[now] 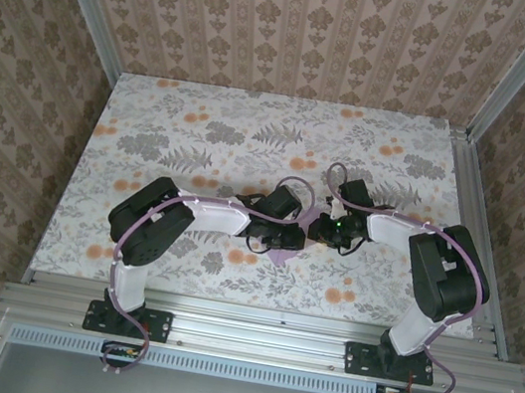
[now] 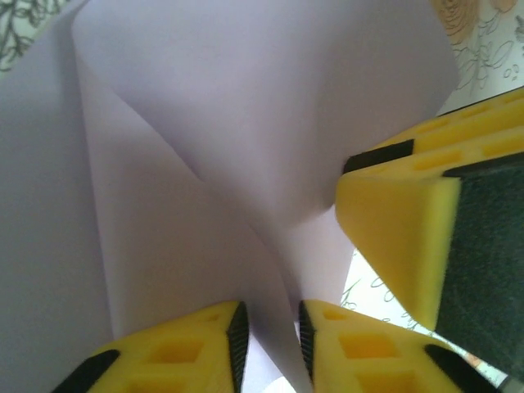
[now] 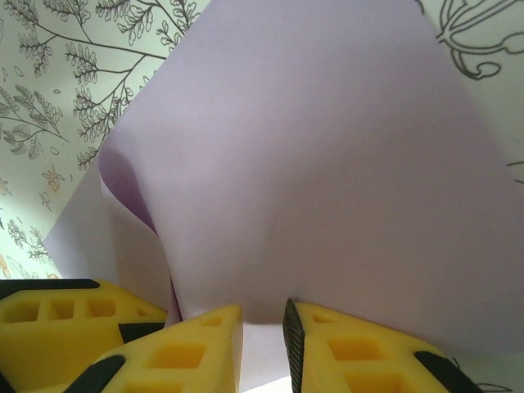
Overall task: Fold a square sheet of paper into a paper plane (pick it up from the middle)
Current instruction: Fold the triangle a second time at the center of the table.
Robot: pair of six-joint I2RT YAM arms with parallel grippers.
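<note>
Mid-fold, with both arms meeting over the middle of the floral-patterned worktop (image 1: pixel 204 126).

- Thing: the thin lavender paper sheet (image 2: pixel 246 123) is sitting between my 2 grippers, bowing up in front of both wrist cameras. From above, a small lavender corner (image 1: pixel 281 257) is peeking out in front of them, near the worktop's front centre, and more of the sheet is showing between and behind them.
- Shape: 1 diagonal crease (image 2: pixel 188 164) is showing across the sheet. It is not a dart yet, so I am judging this an early step, a corner fold being worked.
- My left gripper (image 2: pixel 270 327): the black pads are standing slightly apart with a paper layer running through the gap. I cannot tell whether they are pinching it or merely flanking it.
- My right gripper (image 3: pixel 264 323): its fingers are standing slightly apart at the sheet's lower edge, not gripping it. One of its yellow fingers (image 2: pixel 393 237) is looming just beside the sheet in the left wrist view.

Next move, as I am judging it:
- The right side anchors the sheet.
- The left side re-seats on the loose flap.
- The flap gets carried over to the crease line and pressed flat.
</note>
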